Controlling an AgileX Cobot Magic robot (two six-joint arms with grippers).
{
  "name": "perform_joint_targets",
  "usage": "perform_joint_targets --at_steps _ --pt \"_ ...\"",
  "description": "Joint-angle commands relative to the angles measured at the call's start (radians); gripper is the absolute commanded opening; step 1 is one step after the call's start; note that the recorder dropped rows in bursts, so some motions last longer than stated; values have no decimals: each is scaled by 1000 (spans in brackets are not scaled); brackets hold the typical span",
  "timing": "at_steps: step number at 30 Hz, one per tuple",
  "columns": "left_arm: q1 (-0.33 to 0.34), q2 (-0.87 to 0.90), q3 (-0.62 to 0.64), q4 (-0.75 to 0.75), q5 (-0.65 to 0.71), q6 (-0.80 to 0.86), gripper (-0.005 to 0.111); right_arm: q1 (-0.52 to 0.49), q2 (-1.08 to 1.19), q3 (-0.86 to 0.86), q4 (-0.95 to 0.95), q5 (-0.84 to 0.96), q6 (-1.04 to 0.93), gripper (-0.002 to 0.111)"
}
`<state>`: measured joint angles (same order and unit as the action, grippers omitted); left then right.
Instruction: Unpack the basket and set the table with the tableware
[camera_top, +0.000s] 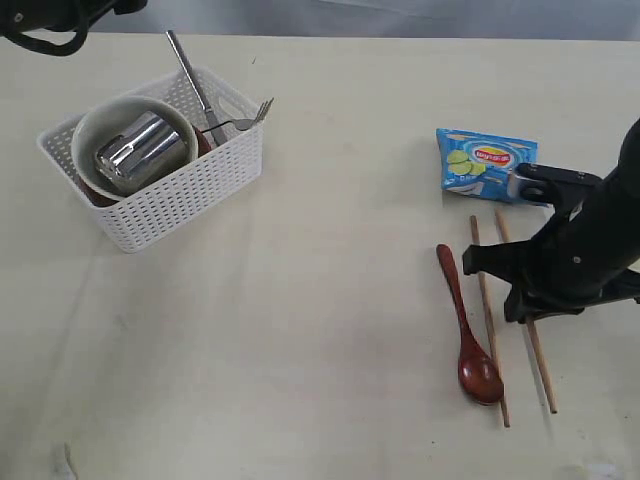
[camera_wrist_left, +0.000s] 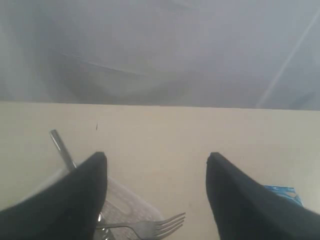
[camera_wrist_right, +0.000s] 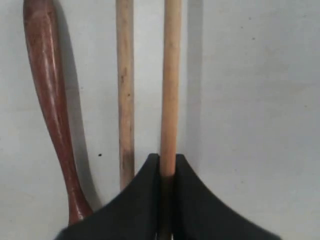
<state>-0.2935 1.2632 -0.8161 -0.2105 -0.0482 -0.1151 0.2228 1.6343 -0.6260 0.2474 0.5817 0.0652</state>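
Right gripper (camera_wrist_right: 167, 162) clamped on held chopstick (camera_wrist_right: 171, 75), low over table (camera_top: 300, 330), right side. Chopstick long axis near-to-far in exterior view, slightly slanted. Second chopstick (camera_wrist_right: 125, 90) nearly parallel, just beside. Spoon (camera_top: 470, 330) alongside, bowl end nearest camera. Snack packet (camera_top: 485, 162) beyond far tips. Left gripper (camera_wrist_left: 157, 156) spread wide, empty, above basket (camera_top: 190, 190) holding bowl (camera_top: 100, 125), cup (camera_top: 140, 150), fork (camera_top: 245, 120), knife (camera_top: 185, 65).

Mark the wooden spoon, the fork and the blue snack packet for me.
wooden spoon (camera_top: 460, 310), exterior view, middle of its handle.
fork (camera_top: 263, 111), exterior view, on its tines.
blue snack packet (camera_top: 487, 158), exterior view, middle of its printed front.
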Motion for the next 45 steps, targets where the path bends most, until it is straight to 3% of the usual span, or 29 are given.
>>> perform_joint_targets --at_steps 1,30,32,37,45 --pt "2 -7 8 4 -7 3 56 3 6 -5 -9 26 21 0" --pt "2 -7 8 4 5 3 56 3 6 -15 -42 -5 24 0" --pt "2 -7 8 4 5 3 56 3 6 -17 -42 -5 24 6" --pt "2 -7 8 4 5 3 56 3 6 -17 -39 1 48 39" --pt "2 -7 8 4 8 3 56 3 6 -17 -39 -7 53 41"
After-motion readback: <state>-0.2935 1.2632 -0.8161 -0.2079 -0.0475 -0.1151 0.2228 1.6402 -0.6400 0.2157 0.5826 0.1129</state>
